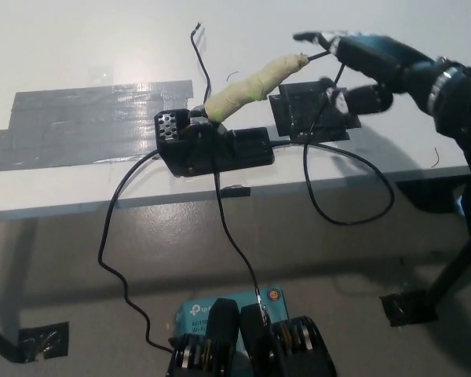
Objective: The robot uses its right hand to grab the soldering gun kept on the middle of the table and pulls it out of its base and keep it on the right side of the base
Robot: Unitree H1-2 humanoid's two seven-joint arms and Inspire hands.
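The fingers (322,39) of the black right hand (369,67) are spread apart and hold nothing; the uppermost reach toward picture left and end just beside the far tip of the soldering gun with its pale tape-wrapped handle (251,82), while a lower one curls beneath, over the black square patch of tape (310,110). Whether any fingertip already touches the handle cannot be told. The gun lies to the hand's left and slightly nearer the robot, its long axis running on a slant from the upper right, where the thin black cord (330,157) leaves it, down to the lower left, where its nose sits in the black rectangular base (216,149). So the free end of the handle points almost straight at the hand, and a closing grasp looks to need only a short reach along that axis. The left hand is not near the gun, so the right is the only one placed for it. Base and gun sit near the front edge of the white table (78,39), with a wide strip of grey tape (78,122) to the left and bare surface to the right of the base, partly crossed by the looping cord, which could drag when the gun is drawn out.
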